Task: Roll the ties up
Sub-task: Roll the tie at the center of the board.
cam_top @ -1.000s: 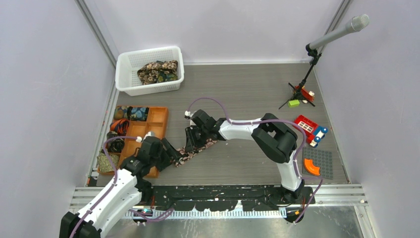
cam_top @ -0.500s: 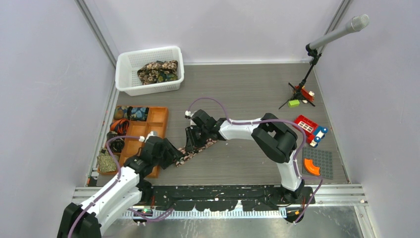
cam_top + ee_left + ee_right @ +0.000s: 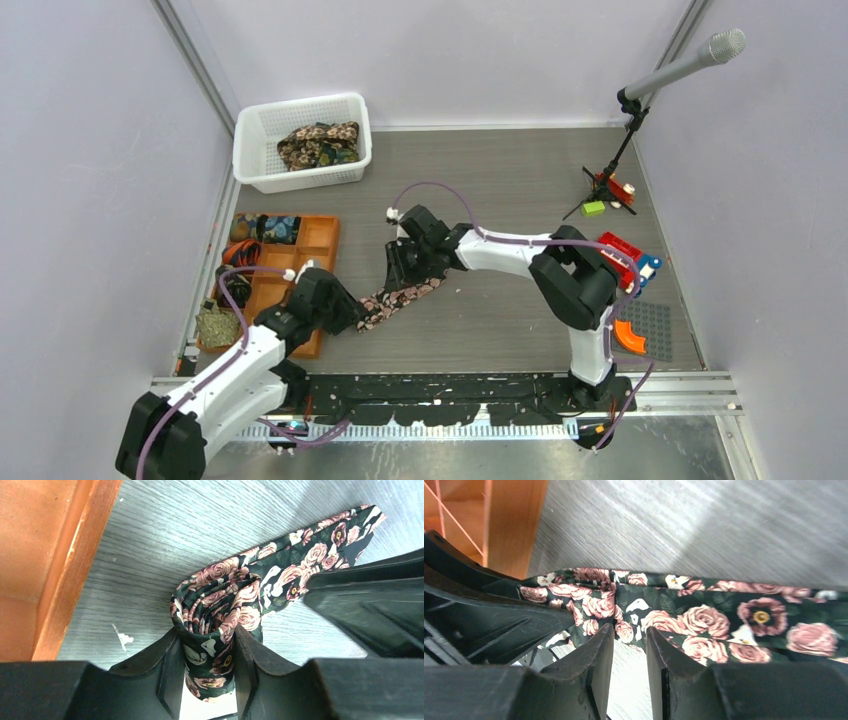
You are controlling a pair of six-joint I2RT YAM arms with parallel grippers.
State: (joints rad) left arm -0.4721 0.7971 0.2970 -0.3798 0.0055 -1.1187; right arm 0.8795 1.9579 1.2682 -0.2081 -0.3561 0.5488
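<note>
1. The left tool (image 3: 207,636) grips the rolled end of the floral tie (image 3: 290,565). Its two black fingers (image 3: 167,665) press the roll from both sides.
2. The right tool (image 3: 626,630) stands narrow, and the long edge of the tie reaches its tips. I cannot tell if the cloth is pinched there or only touched.
3. In the top view the tie (image 3: 405,295) lies on the grey surface (image 3: 500,180) as a slanted band. It runs from the left tool (image 3: 345,312) up to the right tool (image 3: 400,275), just beside the near right corner of the orange tray (image 3: 318,235).
4. The cloth is dark, almost black-green, with pink and cream roses and small leaves. It looks smooth and thin, and it is folded along its length. The surface has a fine grain like wood, with a few white marks. The tray has straight, smooth orange walls and square compartments.
5. Only the left wrist view shows the spiral of layers in the roll. Only the right wrist view shows the flat part of the tie (image 3: 724,615) closely, with the big roses.
6. Only the top view shows the white mesh basket (image 3: 255,150) at the far left of the surface, with brown-gold patterned ties (image 3: 318,143) inside. It also shows a grey microphone (image 3: 700,55) on a stand, and coloured toy bricks (image 3: 625,260) at the right.
</note>
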